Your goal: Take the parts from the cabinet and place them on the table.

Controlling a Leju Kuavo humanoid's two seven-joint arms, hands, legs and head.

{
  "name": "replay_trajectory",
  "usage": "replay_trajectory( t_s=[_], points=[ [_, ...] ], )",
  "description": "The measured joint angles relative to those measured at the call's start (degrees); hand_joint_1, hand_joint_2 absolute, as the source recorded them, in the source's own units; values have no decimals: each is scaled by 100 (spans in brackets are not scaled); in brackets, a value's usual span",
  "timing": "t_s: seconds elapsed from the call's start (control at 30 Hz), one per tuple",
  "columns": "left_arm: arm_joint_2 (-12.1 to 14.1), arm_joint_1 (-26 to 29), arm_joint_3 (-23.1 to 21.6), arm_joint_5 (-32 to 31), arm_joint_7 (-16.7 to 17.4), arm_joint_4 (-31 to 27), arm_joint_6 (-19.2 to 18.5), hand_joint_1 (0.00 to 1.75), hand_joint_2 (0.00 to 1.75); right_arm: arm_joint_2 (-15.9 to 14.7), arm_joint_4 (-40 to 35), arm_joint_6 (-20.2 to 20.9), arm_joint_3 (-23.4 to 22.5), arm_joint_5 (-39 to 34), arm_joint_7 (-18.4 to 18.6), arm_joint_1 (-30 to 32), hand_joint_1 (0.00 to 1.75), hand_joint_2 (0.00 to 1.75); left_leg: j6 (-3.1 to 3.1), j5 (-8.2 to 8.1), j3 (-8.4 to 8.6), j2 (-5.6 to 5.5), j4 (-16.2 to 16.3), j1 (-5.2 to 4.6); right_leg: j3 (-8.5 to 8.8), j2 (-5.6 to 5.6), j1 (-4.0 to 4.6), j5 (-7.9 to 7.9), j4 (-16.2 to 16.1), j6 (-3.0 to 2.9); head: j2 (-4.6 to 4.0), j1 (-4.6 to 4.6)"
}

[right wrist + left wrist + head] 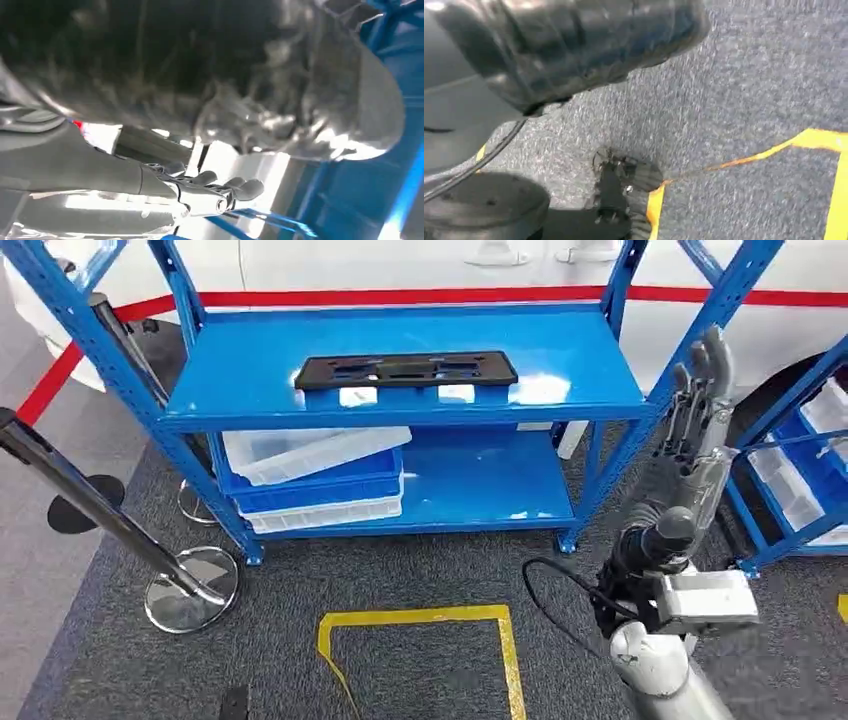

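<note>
Right hand (700,400) is raised beside the blue cabinet (400,410), fingers extended, holding nothing. Up-left of it, the black part (405,370) lies on the top shelf. Reaching comes first: swing inward, then grasp.

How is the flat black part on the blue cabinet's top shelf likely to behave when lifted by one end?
The black part looks like thin moulded plastic with cut-outs, so probably light. Being long and flat, it may flex or tilt. The glossy shelf suggests it would slide easily if pushed.
</note>
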Motion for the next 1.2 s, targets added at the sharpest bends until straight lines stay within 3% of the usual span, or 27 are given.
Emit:
replay_trajectory(
  t_s=[0.07,0.1,0.13,0.17,0.23,0.27,0.3,0.4,0.47,0.5,0.57,0.6,0.63,0.67,0.7,0.77,0.8,0.9,0.97,1.0,1.1,1.13,1.17,1.2],
  points=[
    [13,-6,-2,11,-2,5,0,0,0,-11,-37,0,41,0,2,14,0,0,5,2,-9,2,5,-3,-408,0,-33,-389,881,40,0,-2],
    [13,-5,-7,11,-2,9,-9,0,0,-24,-39,0,59,-2,0,25,0,0,5,0,-17,2,11,-3,-587,-1,-38,-470,1228,59,0,-2],
    [13,-2,-7,11,-2,11,-9,0,0,-39,-41,-2,76,-2,2,24,0,0,3,-1,-17,2,18,1,-622,-1,-48,-399,1265,73,0,0],
    [13,5,-9,13,0,11,-9,0,0,-50,-55,-2,87,0,0,23,0,0,-6,-9,-13,0,26,3,-528,-2,-68,-212,1058,85,0,0],
    [11,5,-13,13,-2,11,-11,0,0,-52,-96,0,107,0,0,14,0,0,-44,-39,-4,-9,69,21,-78,-5,-94,309,124,94,0,-2],
    [15,4,-15,11,-2,11,-9,0,0,-55,-107,0,116,0,0,5,0,0,-82,-69,-15,-10,112,24,108,-8,-100,339,-300,94,0,-2],
    [24,-11,-15,13,-4,15,-9,0,0,-55,-118,4,131,-2,2,-4,0,0,-123,-93,-62,-20,172,-14,155,1,-50,288,-376,53,0,9],
    [26,-8,-15,57,-20,26,-9,0,0,-68,-138,68,149,-2,4,-4,0,0,-210,-52,-67,-16,115,1,112,24,-23,307,-342,-66,0,2],
    [37,-11,-15,79,-42,29,-9,0,0,-79,-157,87,186,-2,7,-12,0,0,-267,-146,-103,-11,226,15,130,15,-70,341,-384,-149,0,0],
    [37,-16,-15,83,-57,29,-9,0,0,-76,-168,92,201,-2,7,-15,0,0,-284,-331,-225,-11,502,9,126,9,-73,341,-384,-184,0,-31],
    [37,-16,-15,98,-59,29,-11,0,0,-79,-168,101,225,-2,9,-13,0,0,-319,-768,-649,-9,1417,15,112,-4,-54,341,-383,-214,0,-37],
    [35,-8,-15,99,-61,29,-11,0,0,-79,-168,101,232,-2,7,-13,0,0,-323,-876,-825,-9,1778,14,108,-4,-39,342,-383,-219,0,-42],
    [35,-4,-15,103,-61,31,-11,0,0,-79,-166,101,247,-2,9,-10,0,0,-315,-866,-901,-9,1918,13,108,-3,-24,343,-382,-222,0,-39],
    [37,-3,-15,116,-63,35,-11,0,0,-79,-166,103,269,-2,9,-10,0,0,-286,-716,-836,-9,1765,7,111,2,-7,343,-382,-223,0,-39],
    [37,-4,-15,116,-66,37,-11,0,0,-79,-166,101,278,-2,9,-11,0,0,-241,-474,-653,-10,1367,-7,117,9,6,343,-382,-223,0,-42],
    [50,-18,-15,116,-72,37,-13,0,0,-79,-168,101,291,-2,7,-13,0,0,-96,-25,-142,-15,323,-71,134,12,21,343,-382,-222,0,-42],
    [86,-28,-15,114,-72,42,-11,0,0,-81,-168,101,299,-2,7,-15,0,0,-40,-120,-61,-4,164,-90,114,4,46,340,-380,-204,0,-20],
    [77,-17,-15,116,-72,42,-13,0,0,-85,-168,101,317,-2,13,-13,0,0,-51,-69,-81,-7,123,-139,99,-1,-6,368,-402,-119,0,-39],
    [66,-18,-15,116,-72,42,-13,0,0,-105,-179,101,328,-2,15,-14,0,0,-5,22,-5,16,-30,-54,93,-14,11,324,-369,-56,0,-27],
    [68,-22,-15,114,-72,42,-13,0,0,-116,-181,101,334,-2,13,-30,0,0,21,34,15,16,-61,-53,34,-7,26,189,-217,-33,0,-22],
    [74,-30,-15,114,-74,42,-15,0,0,-133,-181,101,354,-2,15,-13,0,0,33,31,4,21,-53,-55,-527,-5,-23,-398,1015,29,0,-13],
    [74,-29,-15,114,-74,42,-15,0,0,-149,-181,103,361,-2,18,-11,0,0,30,25,-3,20,-39,-53,-652,-5,-37,-415,1250,54,0,-9],
    [72,-21,-15,114,-72,42,-15,0,0,-153,-179,116,369,-2,15,-12,0,0,24,15,-2,18,-29,-45,-625,-6,-53,-305,1185,72,0,-9],
    [66,-19,-15,114,-72,42,-15,0,0,-160,-179,138,376,-2,15,-13,0,0,16,-4,5,16,-15,-33,-477,-7,-78,-80,876,87,0,-9]
  ],
)
